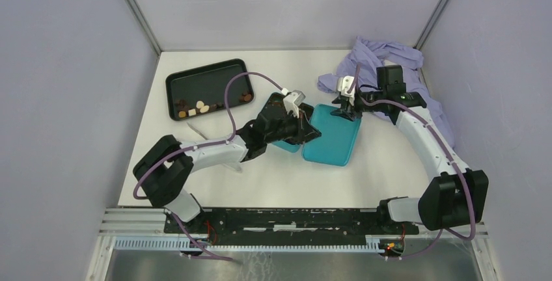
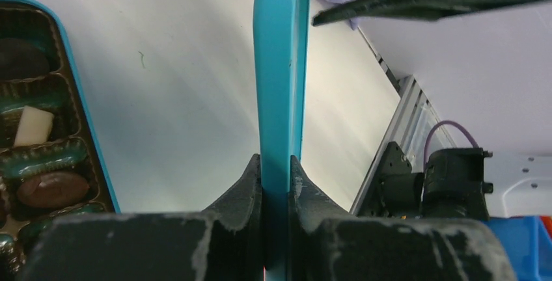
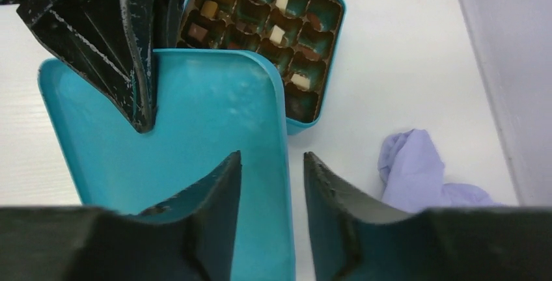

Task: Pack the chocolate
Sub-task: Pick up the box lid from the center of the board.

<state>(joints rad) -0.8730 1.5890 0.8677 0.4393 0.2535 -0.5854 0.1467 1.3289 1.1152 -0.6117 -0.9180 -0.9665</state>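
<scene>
left hand (image 2: 275,167) clamps teal lid (image 3: 195,131) edge | right hand (image 3: 272,164) slightly open astride rim | risk: single-edge grip, lid pivots/drops

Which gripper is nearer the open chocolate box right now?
Left. The left gripper, clamped on the teal lid, is right beside the chocolate box; the right gripper straddles another edge of that lid, farther off.

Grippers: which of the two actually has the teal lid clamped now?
The left gripper: its fingers pinch the lid tight at its edge. The right gripper only straddles another edge, jaws apart with a gap.
</scene>
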